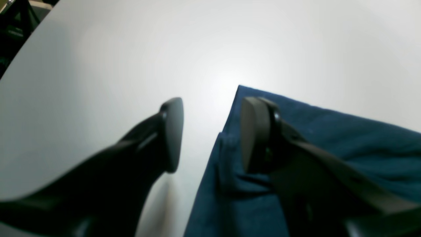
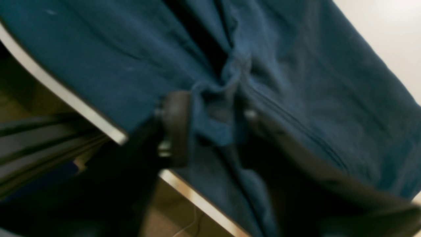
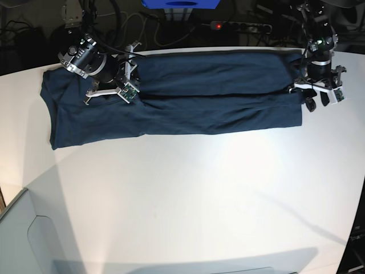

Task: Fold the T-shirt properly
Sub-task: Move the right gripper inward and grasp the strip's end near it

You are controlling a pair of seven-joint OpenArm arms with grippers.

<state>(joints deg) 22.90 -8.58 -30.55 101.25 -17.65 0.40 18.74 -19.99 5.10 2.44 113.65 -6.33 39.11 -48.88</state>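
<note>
T-shirt (image 2: 296, 82) bunched between right hand (image 2: 210, 128) fingers, seemingly loosened; left hand (image 1: 210, 135) open beside hem.

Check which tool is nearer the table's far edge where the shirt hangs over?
Right. The right tool sits over bunched T-shirt fabric right at the table's far edge. The left tool straddles the shirt's end edge, one finger over cloth, one over bare table.

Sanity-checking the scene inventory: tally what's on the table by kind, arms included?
T-shirt, dark navy, lying flat in a long folded strip: 1
Robot arms, each with a pincer: 2 (left pincer open at the shirt's corner; right pincer astride a bunched fold of the fabric)
White table: 1
Total: 4
</note>
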